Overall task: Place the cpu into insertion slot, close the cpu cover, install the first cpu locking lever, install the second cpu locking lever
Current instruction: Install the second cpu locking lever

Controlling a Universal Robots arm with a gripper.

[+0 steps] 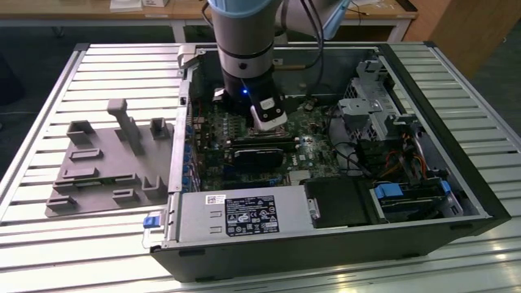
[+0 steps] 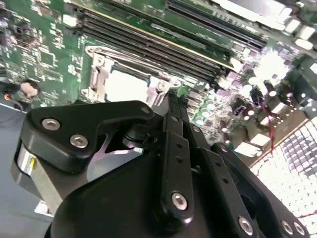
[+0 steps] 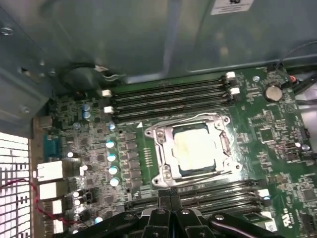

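Two fingers (image 3: 170, 201) pressed together, empty; cpu (image 3: 197, 148) seated under cpu cover (image 3: 163, 148), edges hidden.

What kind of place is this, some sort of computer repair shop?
More likely a robotics lab or test bench: a robot arm reaches into an opened desktop computer case lying on a slatted metal table, with wooden desks behind.

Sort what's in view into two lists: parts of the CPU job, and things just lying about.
Part of the job:
- cpu, seated in the insertion slot
- cpu cover, down around the chip
- pincer, fingers together, beside the socket

Just lying about:
- memory slots
- coin battery
- power supply
- grey fixture block on the table
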